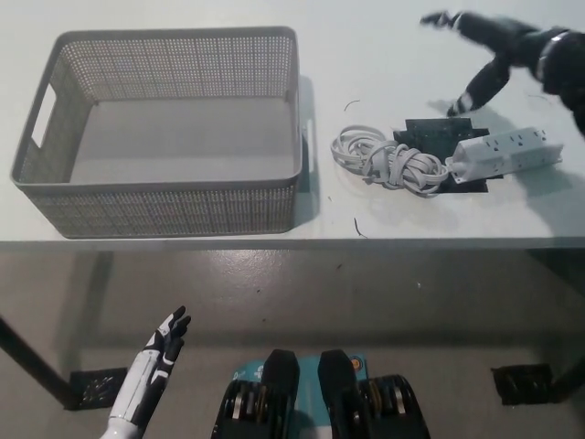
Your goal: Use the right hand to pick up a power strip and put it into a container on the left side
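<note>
White rigid plastic power strip (505,154) trailed a floppy coiled cord (384,160); the black right hand (494,57), fingers spread and empty at upper right, should likely grasp its body.

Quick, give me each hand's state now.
Left hand: open, empty, resting low below the table edge.
Right hand: open, fingers spread, empty, above the power strip.

Lab: bare white table (183,18), concrete floor (302,293)

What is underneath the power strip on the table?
A flat black mat lies under the white power strip, showing past its near-left end and behind it. How far the mat runs beneath the strip is covered.
</note>
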Motion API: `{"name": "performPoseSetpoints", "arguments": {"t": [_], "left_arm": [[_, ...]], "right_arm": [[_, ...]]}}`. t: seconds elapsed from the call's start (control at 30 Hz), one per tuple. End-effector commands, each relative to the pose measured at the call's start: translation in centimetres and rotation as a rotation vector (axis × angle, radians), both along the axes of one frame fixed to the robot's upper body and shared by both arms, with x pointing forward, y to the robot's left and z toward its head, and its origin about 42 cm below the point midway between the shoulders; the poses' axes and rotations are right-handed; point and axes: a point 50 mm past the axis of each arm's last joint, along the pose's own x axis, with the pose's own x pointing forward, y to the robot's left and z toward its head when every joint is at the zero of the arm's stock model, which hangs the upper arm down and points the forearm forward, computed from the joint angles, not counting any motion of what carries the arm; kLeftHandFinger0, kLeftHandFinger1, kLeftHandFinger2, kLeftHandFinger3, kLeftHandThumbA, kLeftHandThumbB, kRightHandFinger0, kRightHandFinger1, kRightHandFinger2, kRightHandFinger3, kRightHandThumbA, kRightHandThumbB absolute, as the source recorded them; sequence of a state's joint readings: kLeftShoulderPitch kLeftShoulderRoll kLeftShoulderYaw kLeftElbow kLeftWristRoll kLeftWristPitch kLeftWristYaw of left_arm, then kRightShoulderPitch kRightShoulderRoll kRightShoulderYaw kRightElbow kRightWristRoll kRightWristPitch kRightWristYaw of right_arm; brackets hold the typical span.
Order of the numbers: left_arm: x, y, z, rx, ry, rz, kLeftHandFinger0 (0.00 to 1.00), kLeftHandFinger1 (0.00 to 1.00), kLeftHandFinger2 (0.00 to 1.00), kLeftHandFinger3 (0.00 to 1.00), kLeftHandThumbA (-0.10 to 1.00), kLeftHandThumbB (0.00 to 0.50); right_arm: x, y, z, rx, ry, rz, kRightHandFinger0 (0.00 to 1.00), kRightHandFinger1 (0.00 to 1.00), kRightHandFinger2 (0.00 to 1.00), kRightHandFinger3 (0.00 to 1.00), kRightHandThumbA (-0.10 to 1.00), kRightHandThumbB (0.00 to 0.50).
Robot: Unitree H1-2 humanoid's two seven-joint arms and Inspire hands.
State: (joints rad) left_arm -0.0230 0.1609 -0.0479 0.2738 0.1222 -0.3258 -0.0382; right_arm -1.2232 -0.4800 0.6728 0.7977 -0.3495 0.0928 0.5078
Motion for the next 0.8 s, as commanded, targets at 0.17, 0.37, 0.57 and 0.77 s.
{"name": "performPoseSetpoints", "arguments": {"t": [0.17,0.37,0.57,0.77], "left_arm": [[0.6,1.2,2.3,0.003,-0.112,-0.047,1.0,1.0,1.0,1.0,1.0,0.232],[0.5,1.2,2.3,0.018,-0.108,-0.051,1.0,1.0,1.0,1.0,1.0,0.233],[0.5,1.4,2.2,0.016,-0.109,-0.054,1.0,1.0,1.0,1.0,1.0,0.226],[1.0,1.7,2.7,0.019,-0.124,-0.051,1.0,1.0,1.0,1.0,1.0,0.232]], "right_arm": [[1.5,3.3,4.4,-0.279,0.146,0.034,1.0,1.0,1.0,1.0,0.99,0.499],[1.3,3.7,2.3,-0.265,0.197,0.064,1.0,1.0,1.0,1.0,0.99,0.5],[1.0,4.6,0.0,-0.314,0.24,0.08,1.0,1.0,1.0,1.0,1.0,0.498],[1.3,4.5,-1.5,-0.263,0.28,0.064,1.0,1.0,1.0,1.0,0.96,0.5]]}}
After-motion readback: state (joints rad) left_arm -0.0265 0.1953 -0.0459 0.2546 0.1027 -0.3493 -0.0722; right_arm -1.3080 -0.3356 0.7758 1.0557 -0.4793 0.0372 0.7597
